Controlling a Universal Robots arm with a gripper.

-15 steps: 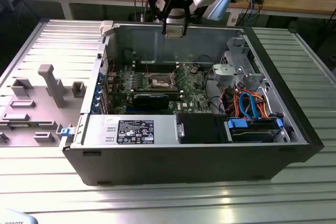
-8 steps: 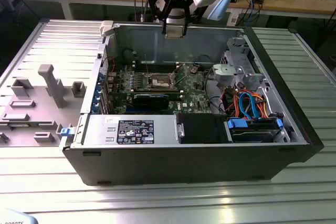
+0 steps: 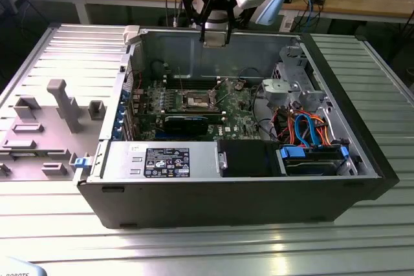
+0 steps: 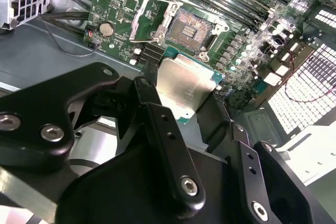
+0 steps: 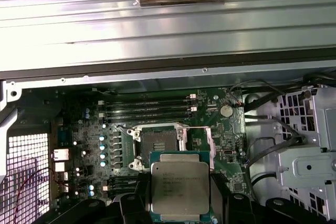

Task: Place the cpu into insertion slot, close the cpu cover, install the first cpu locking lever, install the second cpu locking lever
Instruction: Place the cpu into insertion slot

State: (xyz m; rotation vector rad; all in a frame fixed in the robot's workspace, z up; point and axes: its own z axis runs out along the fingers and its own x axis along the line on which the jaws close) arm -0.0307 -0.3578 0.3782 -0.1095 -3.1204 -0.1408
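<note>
counter [image 3: 194,244]: carrying the open computer case [image 3: 226,189].
insertion slot [image 3: 196,100]: showing its dark centre on the green board.
cpu cover [image 4: 140,19]: standing open just beside the insertion slot.
pincer [image 3: 215,33]: hanging over the case's far wall, clamping the cpu [image 4: 184,85] by two edges.
cpu: riding in the air, well apart from the insertion slot.

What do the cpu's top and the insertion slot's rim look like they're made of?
The cpu top looks like dull silver metal, matte with soft glare, on a green board edge. The insertion slot rim looks like thin shiny metal, catching light; its dark centre is probably plastic.
</note>
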